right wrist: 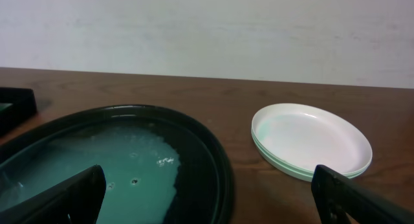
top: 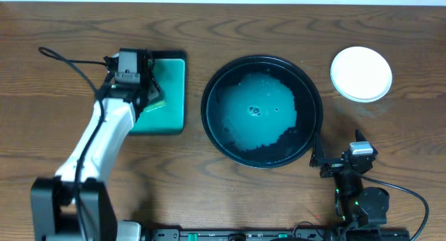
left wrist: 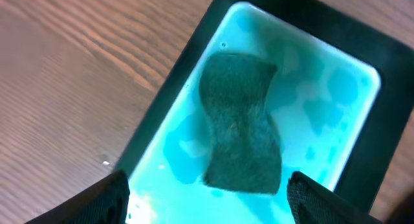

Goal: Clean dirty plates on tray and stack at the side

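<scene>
The round black tray (top: 262,111) sits mid-table holding a pool of teal liquid; no plate lies on it. It also shows in the right wrist view (right wrist: 194,153). A stack of pale mint plates (top: 361,74) stands at the back right, apart from the tray, and shows in the right wrist view (right wrist: 310,140). My left gripper (left wrist: 207,198) is open above the teal dish (left wrist: 323,94), just short of the dark sponge (left wrist: 242,123) lying in it. My right gripper (right wrist: 207,198) is open and empty, raised near the tray's front right rim.
The rectangular teal dish (top: 171,95) with its dark rim sits at the left under my left arm (top: 104,136). The right arm's base (top: 359,192) stands at the table's front right. A black cable (top: 70,60) loops at the back left.
</scene>
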`<state>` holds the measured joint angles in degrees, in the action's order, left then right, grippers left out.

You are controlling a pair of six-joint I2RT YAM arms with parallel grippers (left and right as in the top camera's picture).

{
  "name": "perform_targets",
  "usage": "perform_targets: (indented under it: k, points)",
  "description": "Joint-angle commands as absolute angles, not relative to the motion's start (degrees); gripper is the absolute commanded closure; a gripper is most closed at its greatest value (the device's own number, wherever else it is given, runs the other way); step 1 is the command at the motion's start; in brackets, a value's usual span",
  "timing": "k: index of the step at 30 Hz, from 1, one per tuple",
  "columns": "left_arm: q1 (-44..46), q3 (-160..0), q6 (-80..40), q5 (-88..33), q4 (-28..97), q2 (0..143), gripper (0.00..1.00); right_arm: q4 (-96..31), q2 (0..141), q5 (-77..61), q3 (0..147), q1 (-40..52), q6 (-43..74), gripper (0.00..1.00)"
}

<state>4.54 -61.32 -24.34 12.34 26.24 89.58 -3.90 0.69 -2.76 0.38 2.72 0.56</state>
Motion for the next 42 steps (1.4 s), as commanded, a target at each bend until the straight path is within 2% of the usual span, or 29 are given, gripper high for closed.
perform_targets:
  k: [1,6,12,18,29,42]
  points:
    - [4.2,-57.3,-14.2,13.1,25.8,83.5,0.21,-4.2,0.4,-2.2,0.3,2.3,-0.3,0.01]
    - [4.2,-46.6,-9.3,12.1,20.6,71.5,0.21,-4.2,0.4,-2.2,0.3,2.3,-0.3,0.01]
    - [4.2,-30.9,1.2,2.1,12.0,51.4,0.21,-4.2,0.4,-2.2,0.3,2.3,-0.3,0.01]
    - [4.2,-22.0,1.7,1.9,10.5,39.6,0.21,-4.2,0.4,-2.2,0.3,2.3,-0.3,0.01]
    - [4.0,-7.7,3.0,2.2,0.5,18.2,0.21,-4.2,0.4,-2.2,0.3,2.3,-0.3,0.01]
    - [3.9,-0.2,3.4,2.1,2.3,0.3,0.21,-4.2,0.4,-2.2,0.3,2.3,-0.3,0.01]
